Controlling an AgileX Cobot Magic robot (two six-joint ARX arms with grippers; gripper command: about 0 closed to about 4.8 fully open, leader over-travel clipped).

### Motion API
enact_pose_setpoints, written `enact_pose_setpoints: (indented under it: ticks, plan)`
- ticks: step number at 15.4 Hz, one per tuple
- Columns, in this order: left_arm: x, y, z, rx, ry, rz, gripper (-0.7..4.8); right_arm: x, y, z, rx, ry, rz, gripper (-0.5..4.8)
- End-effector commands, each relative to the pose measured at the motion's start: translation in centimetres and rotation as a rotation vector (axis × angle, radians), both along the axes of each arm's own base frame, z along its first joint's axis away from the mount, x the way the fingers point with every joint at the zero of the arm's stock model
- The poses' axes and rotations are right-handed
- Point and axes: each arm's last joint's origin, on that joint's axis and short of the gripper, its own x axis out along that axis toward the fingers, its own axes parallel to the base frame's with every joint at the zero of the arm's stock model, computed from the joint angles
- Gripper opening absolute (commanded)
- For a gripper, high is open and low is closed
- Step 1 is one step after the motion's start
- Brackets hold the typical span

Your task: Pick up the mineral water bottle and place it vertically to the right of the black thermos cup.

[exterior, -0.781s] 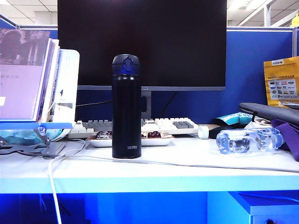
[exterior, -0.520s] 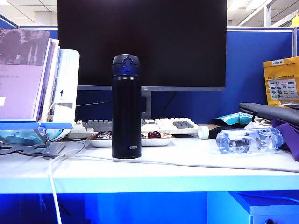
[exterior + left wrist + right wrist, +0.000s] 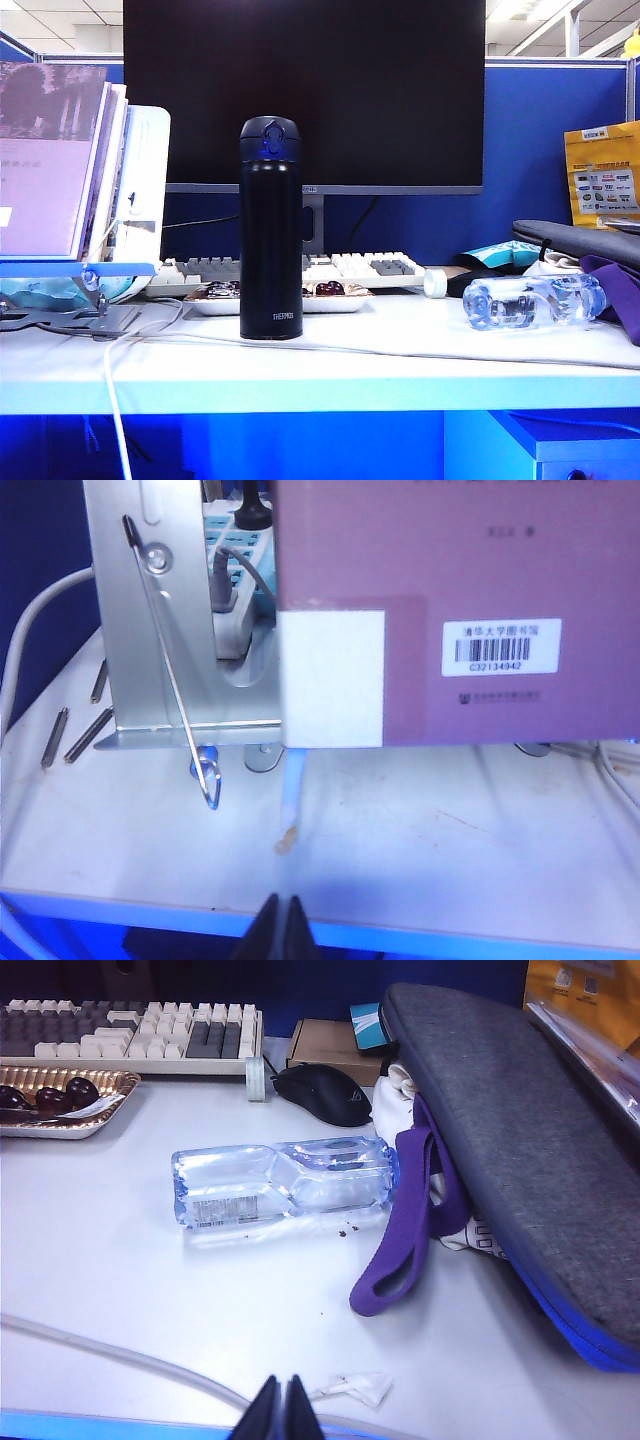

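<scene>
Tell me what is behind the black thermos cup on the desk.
Behind the black thermos cup are a snack tray, a keyboard and a monitor; the cup hides their middle parts.

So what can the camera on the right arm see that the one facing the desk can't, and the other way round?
Only the right wrist view shows the right claw, shut and hovering low at the desk's front edge, plus a black mouse and dark crumbs by the bottle. Only the exterior view shows the upright black thermos cup, the dark monitor and the books on a stand. Both show the mineral water bottle lying on its side, the keyboard and the grey case. The left claw, shut, appears in neither.
</scene>
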Motion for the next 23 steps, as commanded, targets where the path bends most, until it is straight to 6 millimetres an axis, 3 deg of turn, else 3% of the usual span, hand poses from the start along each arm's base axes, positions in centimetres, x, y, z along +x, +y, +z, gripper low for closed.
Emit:
enact_pose_setpoints:
  ticks: [1,3,5,6,9,13,16,18,21,23]
  plan:
    - [0.0,0.0,-0.4,-0.006,0.024,-0.002,-0.05,0.0,0.0,0.1,0.004,-0.012,-0.004,0.24]
    - [0.0,0.0,-0.4,-0.006,0.024,-0.002,-0.05,0.1,0.0,0.3,0.010,-0.034,0.000,0.24]
    - [0.0,0.0,-0.4,-0.006,0.024,-0.002,-0.05,0.1,0.1,0.9,0.104,-0.087,0.029,0.24]
    - [0.0,0.0,-0.4,-0.006,0.024,-0.002,-0.05,0.1,0.2,1.7,0.235,-0.151,0.066,0.24]
    - [0.0,0.0,-0.4,-0.006,0.024,-0.002,-0.05,-0.6,0.2,5.1,0.368,-0.259,0.102,0.24]
    - [0.0,0.0,-0.4,-0.006,0.024,-0.002,-0.05,-1.0,0.0,10.7,0.561,-0.211,0.038,0.24]
    - [0.0,0.0,-0.4,-0.006,0.024,-0.002,-0.05,1.5,0.7,15.1,0.696,-0.105,0.116,0.24]
    - [0.0,0.0,-0.4,-0.006,0.024,-0.002,-0.05,4.4,1.8,18.6,0.809,0.013,0.305,0.24]
    - [0.0,0.0,-0.4,-0.006,0.024,-0.002,-0.05,6.6,2.8,21.4,0.844,-0.060,0.587,0.24]
    - [0.0,0.0,-0.4,-0.006,0.024,-0.001,-0.05,7.2,2.8,21.3,0.847,-0.074,0.573,0.23]
